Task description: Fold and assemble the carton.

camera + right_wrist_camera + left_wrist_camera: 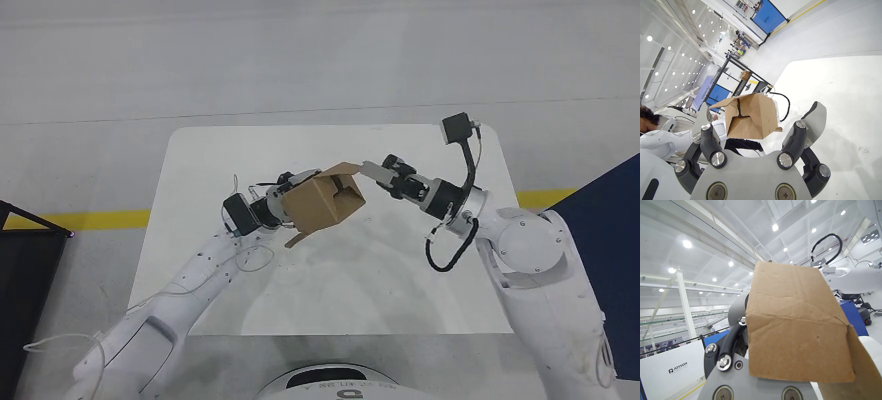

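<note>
Carton (325, 200): one brown cardboard box, creased and half-built. Its open end faces the right arm (520, 240), with the flaps partly folded in, one flap sticking out at the top and another hanging loose underneath. It is held up off the white desk (400, 290), over the middle. The left arm (200, 275) stretches in from the near side, and the left jaws grip the carton's far side from the right arm. The right jaws stand wide, fingers (815, 113) close by the open end. Two arms, one carton
</note>
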